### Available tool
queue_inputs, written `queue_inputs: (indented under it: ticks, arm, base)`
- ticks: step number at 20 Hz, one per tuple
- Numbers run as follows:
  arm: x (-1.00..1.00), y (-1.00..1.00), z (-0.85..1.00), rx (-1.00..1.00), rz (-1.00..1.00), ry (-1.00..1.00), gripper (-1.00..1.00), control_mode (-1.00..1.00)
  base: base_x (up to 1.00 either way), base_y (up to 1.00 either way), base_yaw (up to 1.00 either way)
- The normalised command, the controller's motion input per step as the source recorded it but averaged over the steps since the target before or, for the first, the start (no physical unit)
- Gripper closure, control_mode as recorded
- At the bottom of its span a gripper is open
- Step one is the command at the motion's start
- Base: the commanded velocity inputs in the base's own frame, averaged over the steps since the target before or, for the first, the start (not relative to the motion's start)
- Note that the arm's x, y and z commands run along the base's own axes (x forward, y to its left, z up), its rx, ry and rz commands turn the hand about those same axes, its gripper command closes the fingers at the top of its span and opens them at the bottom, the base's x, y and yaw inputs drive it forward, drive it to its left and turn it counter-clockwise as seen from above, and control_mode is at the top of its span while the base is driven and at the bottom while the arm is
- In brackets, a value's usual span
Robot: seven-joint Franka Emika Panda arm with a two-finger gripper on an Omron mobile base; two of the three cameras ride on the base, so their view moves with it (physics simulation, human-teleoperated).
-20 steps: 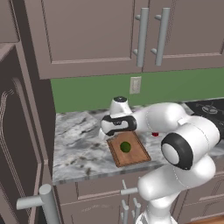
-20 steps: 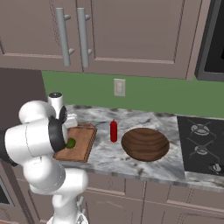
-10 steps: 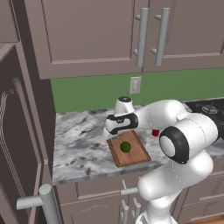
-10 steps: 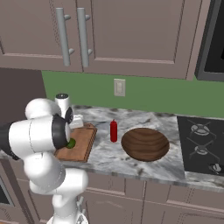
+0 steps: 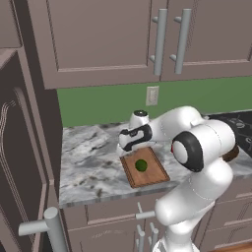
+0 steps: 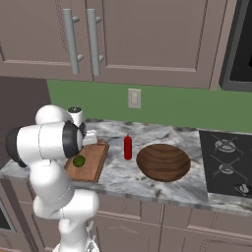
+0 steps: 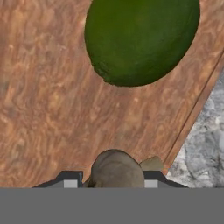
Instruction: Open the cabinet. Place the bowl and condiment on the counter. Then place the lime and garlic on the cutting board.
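While the lime [image 5: 141,165] sits on the cutting board [image 5: 156,176], fingers [image 7: 70,179] pinch the garlic [image 7: 116,169].

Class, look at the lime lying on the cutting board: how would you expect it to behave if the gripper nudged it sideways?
The lime is round and smooth-skinned, so it would probably roll rather than slide. It lies loose on the flat cutting board, with no raised rim to stop a gentle roll. Its firm-looking shape suggests it would hardly deform under the push.
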Motion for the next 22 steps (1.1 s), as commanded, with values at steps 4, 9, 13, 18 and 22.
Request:
queue_inputs:
  ticks: [4,9,13,18,22]
  arm:
    - [0.23,0.0,-0.12,0.0,0.0,0.0,1.0,-1.0]
    - [0.17,0.0,-0.16,0.0,0.0,0.0,-1.0,-1.0]
    - [0.13,0.0,-0.08,0.0,0.0,0.0,-1.0,-1.0]
    - [0.0,0.0,0.0,0.0,0.0,0.0,-1.0,-1.0]
    - [0.0,0.0,0.01,0.0,0.0,0.0,-1.0,-1.0]
  base:
    - [0.0,0.0,0.0]
    - [0.0,0.0,0.0]
    - [0.0,0.0,0.0]
    - [0.0,0.0,0.0]
    - [0.0,0.0,0.0]
